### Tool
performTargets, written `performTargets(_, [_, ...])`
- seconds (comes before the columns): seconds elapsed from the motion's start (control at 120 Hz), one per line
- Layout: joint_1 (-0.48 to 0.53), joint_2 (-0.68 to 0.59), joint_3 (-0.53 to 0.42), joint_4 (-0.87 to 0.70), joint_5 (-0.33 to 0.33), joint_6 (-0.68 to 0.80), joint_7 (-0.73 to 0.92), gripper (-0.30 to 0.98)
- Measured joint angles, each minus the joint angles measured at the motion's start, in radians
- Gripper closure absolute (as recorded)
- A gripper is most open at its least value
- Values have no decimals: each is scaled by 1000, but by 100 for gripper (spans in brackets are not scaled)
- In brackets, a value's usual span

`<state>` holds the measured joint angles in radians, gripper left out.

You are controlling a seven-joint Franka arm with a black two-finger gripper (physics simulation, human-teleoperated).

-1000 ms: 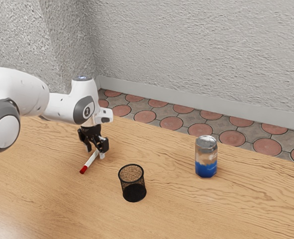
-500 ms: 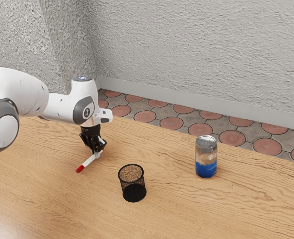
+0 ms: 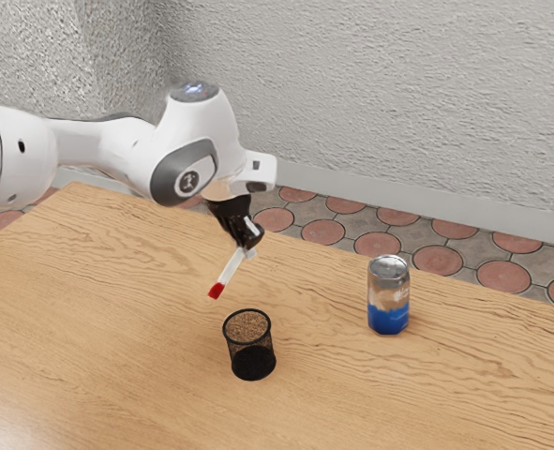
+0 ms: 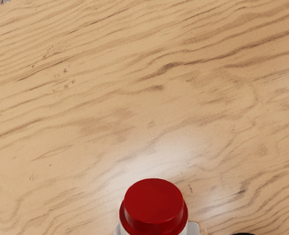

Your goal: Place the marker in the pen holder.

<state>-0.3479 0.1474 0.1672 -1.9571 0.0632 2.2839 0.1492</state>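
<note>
Evidently the grasp is done: the marker (image 3: pixel 227 273), raised, slants down from the jaws, red end lowest. The gripper (image 3: pixel 247 249) is closed on its upper end. Nearer the camera and lower than the jaws stands the pen holder (image 3: pixel 253 362); carrying over, straightening, lowering and release remain. Well beyond, toward the exterior view's right, is a can (image 3: pixel 389 296).

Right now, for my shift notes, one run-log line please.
gripper: shut on marker | marker: above table, tilted, red end lower | pen holder: upright, marker outside | can: upright
</note>
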Motion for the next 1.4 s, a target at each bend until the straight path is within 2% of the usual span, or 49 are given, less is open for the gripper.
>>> performTargets(0.367, [-45,55,-21,-8,8,180,-131,76])
performTargets(0.758, [-67,-111,-16,-191,-2,221,-212,75])
performTargets(1.167, [-90,-79,-16,-312,-4,273,-277,76])
performTargets(1.317, [-86,-118,-21,-299,-17,285,-266,44])
performTargets(1.4, [-90,-161,-16,-152,2,220,-237,30])
